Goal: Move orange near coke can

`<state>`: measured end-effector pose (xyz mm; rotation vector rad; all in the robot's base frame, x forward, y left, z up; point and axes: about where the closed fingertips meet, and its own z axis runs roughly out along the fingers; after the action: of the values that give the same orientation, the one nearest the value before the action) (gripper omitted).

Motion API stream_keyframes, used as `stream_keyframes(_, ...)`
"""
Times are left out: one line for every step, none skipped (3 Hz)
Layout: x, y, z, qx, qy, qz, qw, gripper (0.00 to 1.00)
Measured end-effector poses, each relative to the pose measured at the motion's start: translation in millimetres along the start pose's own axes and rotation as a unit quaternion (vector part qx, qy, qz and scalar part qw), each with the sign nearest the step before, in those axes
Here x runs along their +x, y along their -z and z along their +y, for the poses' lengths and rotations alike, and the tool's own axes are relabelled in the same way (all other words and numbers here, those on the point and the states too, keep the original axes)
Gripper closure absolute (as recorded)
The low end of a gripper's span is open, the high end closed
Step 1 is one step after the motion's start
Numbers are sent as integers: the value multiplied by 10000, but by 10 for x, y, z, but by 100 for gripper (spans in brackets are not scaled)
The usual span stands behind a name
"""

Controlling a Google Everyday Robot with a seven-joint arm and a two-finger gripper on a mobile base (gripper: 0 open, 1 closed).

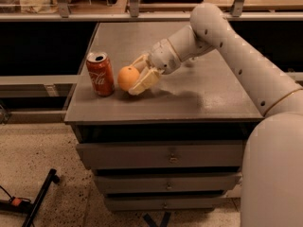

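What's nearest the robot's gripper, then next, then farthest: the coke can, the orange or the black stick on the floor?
1. orange, held in the gripper at the front left of the table.
2. coke can, standing just left of it.
3. black stick, on the floor, lower left.

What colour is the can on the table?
The can is red with white lettering, camera view; the gripper holds the orange beside it.

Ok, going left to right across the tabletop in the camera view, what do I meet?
can → orange → gripper, shut on the orange from its right side → arm, running off to the right.
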<state>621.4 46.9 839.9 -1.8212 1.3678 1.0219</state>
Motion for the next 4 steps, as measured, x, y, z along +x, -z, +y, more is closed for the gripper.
stream_keyframes(-30,-133,2,-21,127,186,9997,82)
stream_keyframes(-59,-107,-60,179,250,315,9990,58)
stream_keyframes(-75,-15,-125,363,300,315,9984,36)
stream_keyframes(-77,-48,-127,338,301,308,9985,12)
